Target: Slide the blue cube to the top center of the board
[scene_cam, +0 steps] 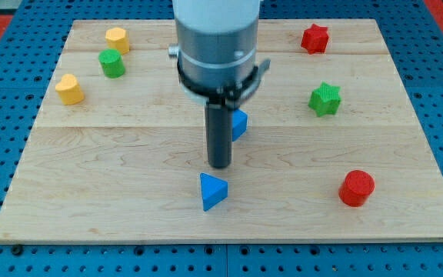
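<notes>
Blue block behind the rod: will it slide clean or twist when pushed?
Probably slides easily: the blue block looks small, rigid, on the smooth wooden board. Its angled faces may make it twist off my tip. It's partly hidden, so the shape is uncertain.

Pale grey cylindrical arm, black clamp ring with side screws, straight dark rod, my tip [220, 165]

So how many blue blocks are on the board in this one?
2: a blue triangular block below centre, and a blue block at centre, partly hidden behind my tip. The arm could hide more.
</notes>
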